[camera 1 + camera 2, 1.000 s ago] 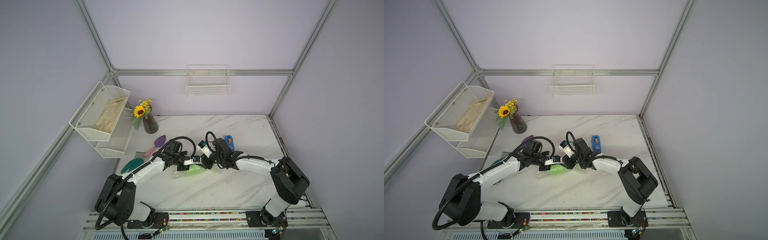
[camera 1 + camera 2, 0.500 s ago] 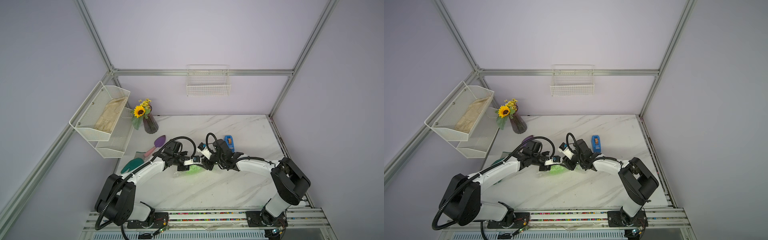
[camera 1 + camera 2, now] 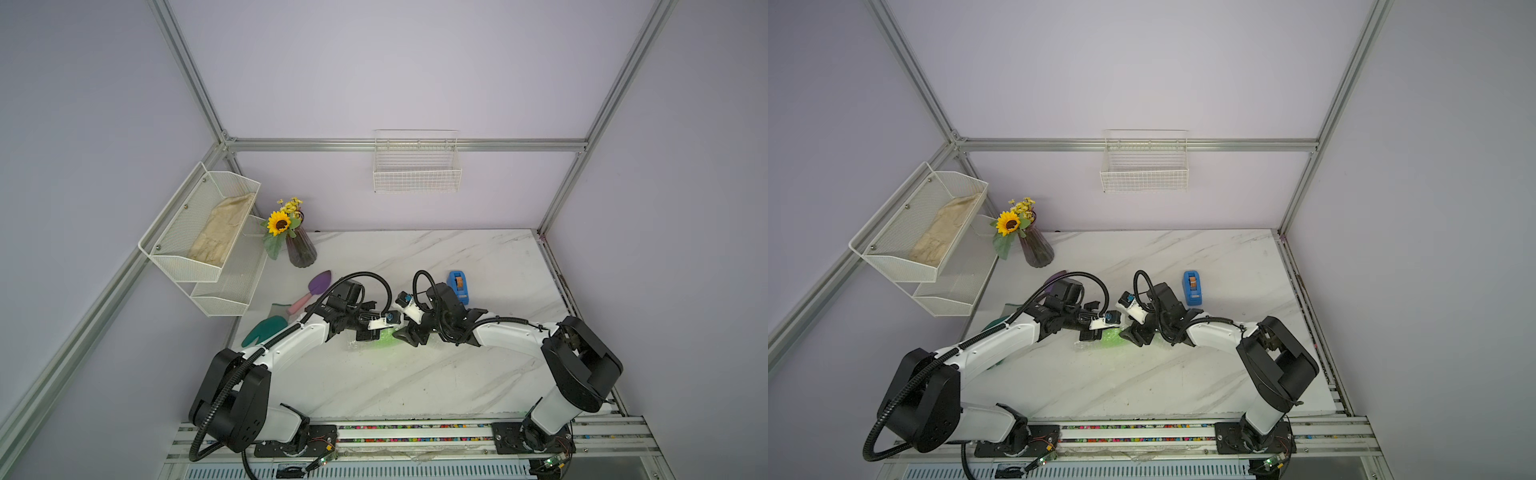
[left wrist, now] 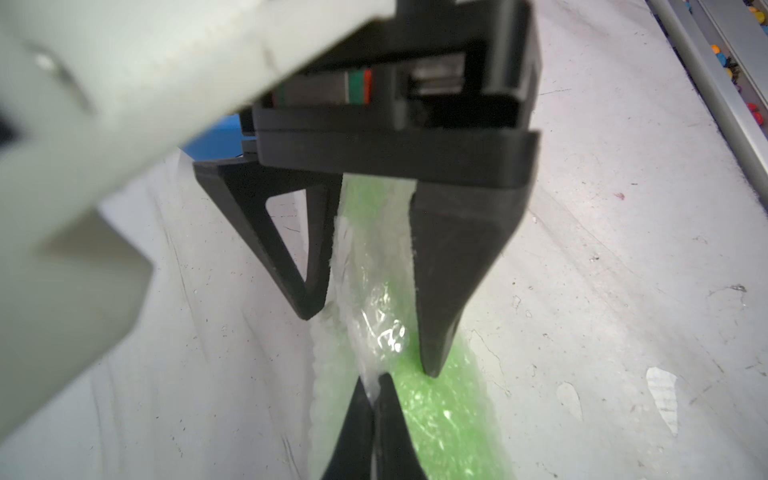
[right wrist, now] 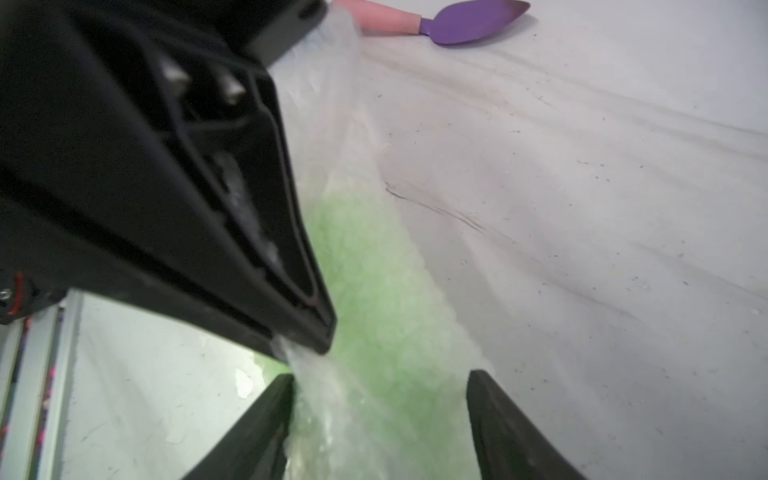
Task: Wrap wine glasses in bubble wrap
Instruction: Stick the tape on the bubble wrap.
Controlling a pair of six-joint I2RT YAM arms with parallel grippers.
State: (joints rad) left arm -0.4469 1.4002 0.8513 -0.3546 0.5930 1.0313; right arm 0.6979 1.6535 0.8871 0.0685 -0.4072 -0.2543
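The right claw (image 5: 380, 374) has opened wider than a second ago, and the green goblet (image 3: 384, 341) in its bubble wrap (image 3: 356, 344) has stayed at the same spot on the table (image 3: 415, 386). At the far left of both top views a white rack (image 3: 183, 266) hangs on the wall with a tan cloth (image 3: 220, 235) in its upper bin. Just right of it a dark vase (image 3: 301, 251) with a sunflower (image 3: 279, 223) stands at the back corner of the table. Lower in the picture lie a green glove (image 3: 266, 330) and a purple trowel (image 3: 320, 282) with a pink handle. Next comes the left claw (image 4: 374, 399), near the middle. It is pinched tight on a fold of the bubble wrap. The goblet lies in the middle of the table between the two claws. The wrap covers it, so the green looks pale and bumpy, and a clear end sticks out on the left. The right claw reaches in from the right, its two fingers wide apart with the wrapped goblet between them. One finger touches the wrap; I cannot tell about the other. A white wire basket (image 3: 417, 174) hangs on the back wall above. Up and right of the right claw sits a blue tape holder (image 3: 459, 286).
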